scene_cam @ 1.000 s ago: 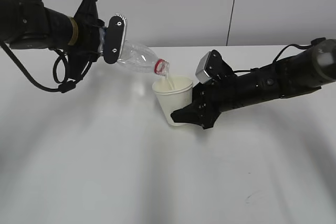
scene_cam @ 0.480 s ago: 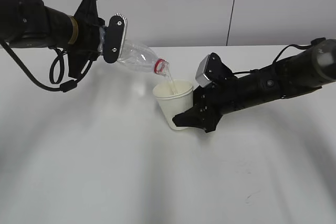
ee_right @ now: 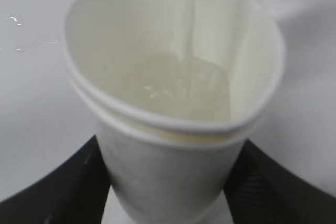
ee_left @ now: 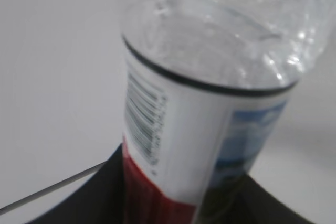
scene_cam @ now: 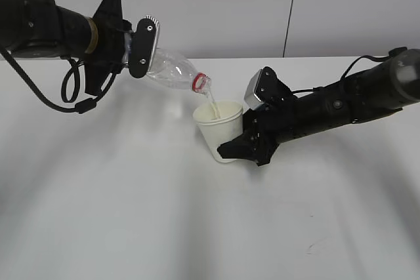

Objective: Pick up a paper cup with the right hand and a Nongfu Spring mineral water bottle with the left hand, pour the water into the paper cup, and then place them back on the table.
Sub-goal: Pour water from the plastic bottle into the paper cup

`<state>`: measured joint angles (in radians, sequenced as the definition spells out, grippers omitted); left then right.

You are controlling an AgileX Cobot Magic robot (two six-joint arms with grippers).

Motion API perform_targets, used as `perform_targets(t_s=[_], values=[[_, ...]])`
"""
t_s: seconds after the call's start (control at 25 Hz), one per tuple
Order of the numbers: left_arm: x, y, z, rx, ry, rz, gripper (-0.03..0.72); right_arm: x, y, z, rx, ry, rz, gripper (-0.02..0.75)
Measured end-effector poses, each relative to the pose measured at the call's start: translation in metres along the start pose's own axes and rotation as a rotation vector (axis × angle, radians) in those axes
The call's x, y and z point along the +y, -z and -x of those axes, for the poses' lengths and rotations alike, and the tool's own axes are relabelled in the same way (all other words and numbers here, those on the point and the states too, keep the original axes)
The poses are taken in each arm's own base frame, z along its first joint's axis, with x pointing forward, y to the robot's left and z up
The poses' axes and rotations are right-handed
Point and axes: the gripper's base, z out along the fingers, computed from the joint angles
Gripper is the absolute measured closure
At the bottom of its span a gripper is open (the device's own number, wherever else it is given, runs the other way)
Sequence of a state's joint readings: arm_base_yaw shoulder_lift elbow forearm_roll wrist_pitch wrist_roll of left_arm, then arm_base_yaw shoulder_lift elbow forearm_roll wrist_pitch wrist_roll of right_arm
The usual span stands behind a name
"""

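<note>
My left hand [scene_cam: 134, 50] is clamped around the labelled lower body of the Nongfu Spring mineral water bottle [scene_cam: 172, 70], held up over the far left of the table [scene_cam: 131, 214]. The bottle is tipped, its red-ringed neck pointing right and downward, mouth just above the paper cup [scene_cam: 218, 129]. A thin stream of water [scene_cam: 212, 104] runs from the mouth into the cup. My right hand [scene_cam: 235, 147] grips the cup from the right, my fingers [ee_right: 63, 187] pressed against both sides of its lower wall. The cup sits near the table's middle, tilted slightly toward the bottle, its rim still round. Inside it, water pools across the bottom.
</note>
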<state>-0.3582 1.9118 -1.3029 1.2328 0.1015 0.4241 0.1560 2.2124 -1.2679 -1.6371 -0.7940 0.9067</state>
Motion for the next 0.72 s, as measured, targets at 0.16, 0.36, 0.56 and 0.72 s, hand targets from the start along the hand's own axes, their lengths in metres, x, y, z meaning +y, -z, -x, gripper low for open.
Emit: perform_targets(t_s=[0.16,0.36,0.56,0.72], values=[[0.0001,0.0000,0.0001,-0.001,-0.011,0.001,0.416,-0.0002,0.0000,-0.0001,0.001,0.000,-0.002,0.282],[0.0002,0.0000,0.0001,-0.002,-0.013,0.002,0.416,-0.0002,0.0000,-0.0002,0.002,-0.002,-0.003,0.282],[0.0002,0.0000,0.0001,-0.001,-0.014,0.002,0.416,-0.0003,0.0000,-0.0003,0.003,-0.002,-0.004,0.282],[0.0002,0.0000,0.0002,-0.002,-0.015,0.003,0.416,-0.0003,0.0000,-0.0003,0.003,-0.002,-0.004,0.282]])
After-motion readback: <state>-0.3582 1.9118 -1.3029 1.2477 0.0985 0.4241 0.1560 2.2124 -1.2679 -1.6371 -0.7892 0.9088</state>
